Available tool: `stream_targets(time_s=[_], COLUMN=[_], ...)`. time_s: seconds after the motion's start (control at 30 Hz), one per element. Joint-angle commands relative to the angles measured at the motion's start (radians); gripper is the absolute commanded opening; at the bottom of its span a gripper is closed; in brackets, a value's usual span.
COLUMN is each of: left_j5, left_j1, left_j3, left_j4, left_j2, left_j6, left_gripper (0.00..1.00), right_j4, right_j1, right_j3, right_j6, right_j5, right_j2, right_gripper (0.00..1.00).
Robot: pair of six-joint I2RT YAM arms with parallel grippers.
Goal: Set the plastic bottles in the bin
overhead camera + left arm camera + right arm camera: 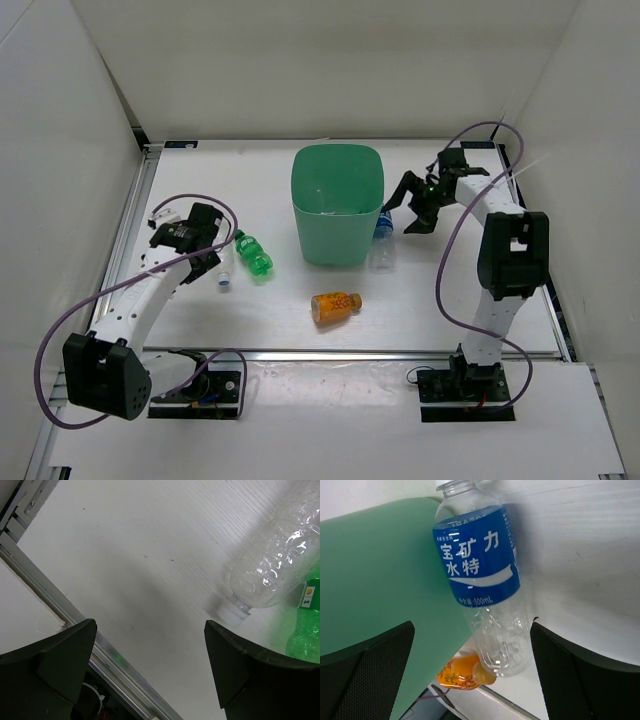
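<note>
Right gripper (412, 214) stands spread and holds nothing. You find the blue-label bottle (477, 570) just ahead of it, touching the bin (338, 205). Left gripper (150, 665) is also spread and empty, near the white-cap bottle (270, 565) and green bottle (254, 254). The orange bottle (336, 306) lies on the table (270, 325), apart from the bin
</note>
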Motion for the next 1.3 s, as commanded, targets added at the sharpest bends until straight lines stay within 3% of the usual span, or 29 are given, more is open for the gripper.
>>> stream_targets(time_s=[0.0, 0.33, 0.43, 0.63, 0.67, 0.83, 0.97, 1.27], left_j5=[0.004, 0.004, 0.004, 0.004, 0.004, 0.004, 0.004, 0.035], left_j1=[-0.008, -0.008, -0.008, -0.008, -0.008, -0.008, -0.008, -0.008], left_j3=[-0.005, -0.005, -0.014, -0.014, -0.024, -0.024, -0.024, -0.033], left_j4=[0.001, -0.009, -0.009, 0.001, 0.011, 0.011, 0.03, 0.091], left_j2=[-0.026, 0.001, 0.01, 0.029, 0.029, 0.049, 0.049, 0.047], left_j6=[-0.012, -0.012, -0.012, -0.003, -0.003, -0.003, 0.006, 0.044], left_gripper=[1.0, 1.0, 1.0, 1.0, 1.0, 1.0, 1.0, 1.0], right_j4=[-0.001, -0.03, -0.048, -0.071, -0.071, -0.153, -0.119, -0.058], right_j1=[0.024, 0.044, 0.044, 0.044, 0.044, 0.005, -0.097, -0.076], right_j3=[0.048, 0.018, 0.009, 0.018, 0.018, 0.038, 0.135, 0.49], right_j6=[-0.061, -0.123, -0.123, -0.133, -0.133, -0.067, -0.012, 0.107], right_j5=[-0.021, -0.007, -0.016, -0.03, 0.002, 0.203, 0.165, -0.011], right_j2=[0.047, 0.14, 0.163, 0.179, 0.179, 0.119, 0.012, -0.137], right_gripper=[1.0, 1.0, 0.95, 0.6, 0.51, 0.23, 0.14, 0.12])
